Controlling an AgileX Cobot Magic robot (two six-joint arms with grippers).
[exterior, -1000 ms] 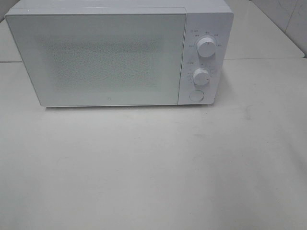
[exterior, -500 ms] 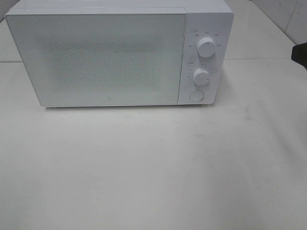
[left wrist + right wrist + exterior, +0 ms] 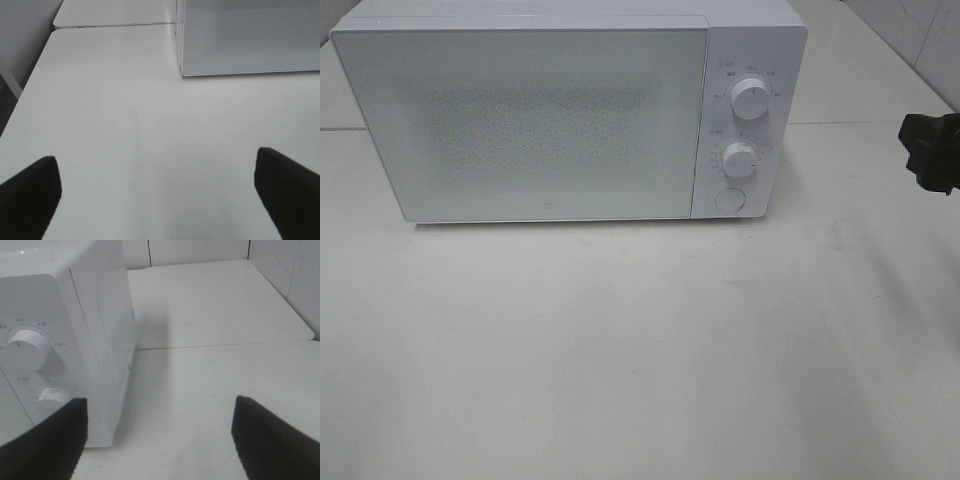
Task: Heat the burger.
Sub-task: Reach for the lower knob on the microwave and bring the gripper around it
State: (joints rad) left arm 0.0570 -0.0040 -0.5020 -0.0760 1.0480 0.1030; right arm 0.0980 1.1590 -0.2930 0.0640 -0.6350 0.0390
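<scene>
The burger is out of view in every frame. A white microwave (image 3: 540, 120) stands at the back of the table with its door shut; it also shows in the left wrist view (image 3: 250, 35) and the right wrist view (image 3: 80, 315). My right gripper (image 3: 930, 150) reaches in at the right edge, right of the microwave's control panel. In the right wrist view it (image 3: 160, 402) is open and empty, beside the microwave's right side. My left gripper (image 3: 155, 157) is open and empty over bare table, in front of the microwave's left corner; it does not show in the high view.
The control panel has an upper knob (image 3: 749, 99), a lower knob (image 3: 740, 160) and a round button (image 3: 729, 200). The white table (image 3: 640, 340) spreads in front. A tiled wall (image 3: 920, 40) stands at the back right. The table's left edge (image 3: 30, 85) drops off.
My right gripper has come further into the high view from the right edge, toward the microwave. The microwave has not moved.
</scene>
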